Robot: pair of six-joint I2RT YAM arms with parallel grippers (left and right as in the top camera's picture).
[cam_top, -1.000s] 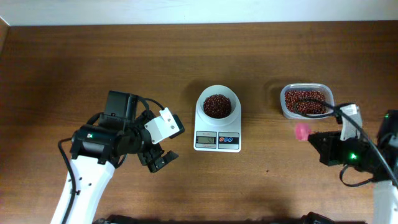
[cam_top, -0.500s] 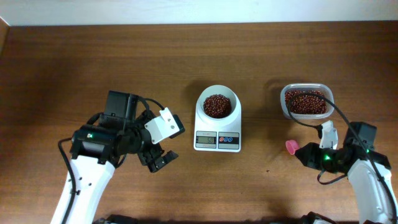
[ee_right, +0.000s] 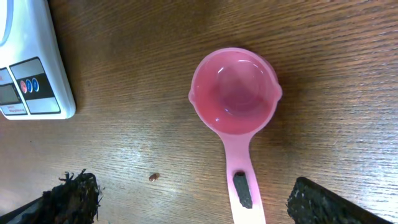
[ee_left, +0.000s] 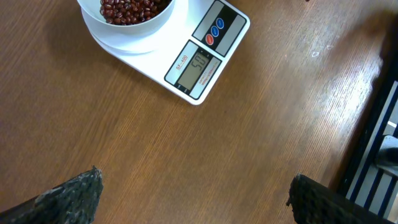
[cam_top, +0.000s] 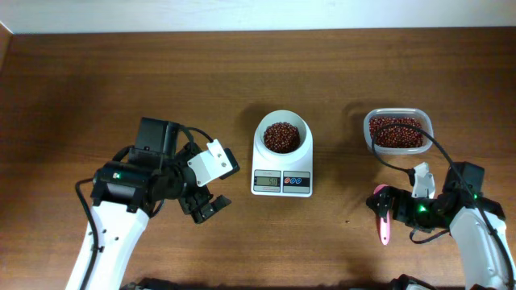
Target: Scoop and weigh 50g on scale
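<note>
The white scale (cam_top: 282, 182) stands mid-table, topped by a round white bowl (cam_top: 282, 137) holding red beans. Its display (ee_left: 194, 67) shows in the left wrist view. A pink scoop (ee_right: 235, 93) lies empty on the wood to the scale's right, also visible from overhead as the pink scoop (cam_top: 382, 216). My right gripper (ee_right: 199, 202) is open, its fingers wide on either side of the scoop's handle without touching it. My left gripper (ee_left: 196, 199) hangs open over bare wood, left of and nearer than the scale, holding nothing.
A clear plastic container (cam_top: 397, 130) of red beans sits at the right, beyond the right arm. One stray bean (ee_right: 153, 177) lies on the table near the scoop handle. A scale corner (ee_right: 31, 68) shows left of the scoop.
My right gripper moved from beside the bean container toward the table front, set the pink scoop down and opened off it. The left arm has not moved.
</note>
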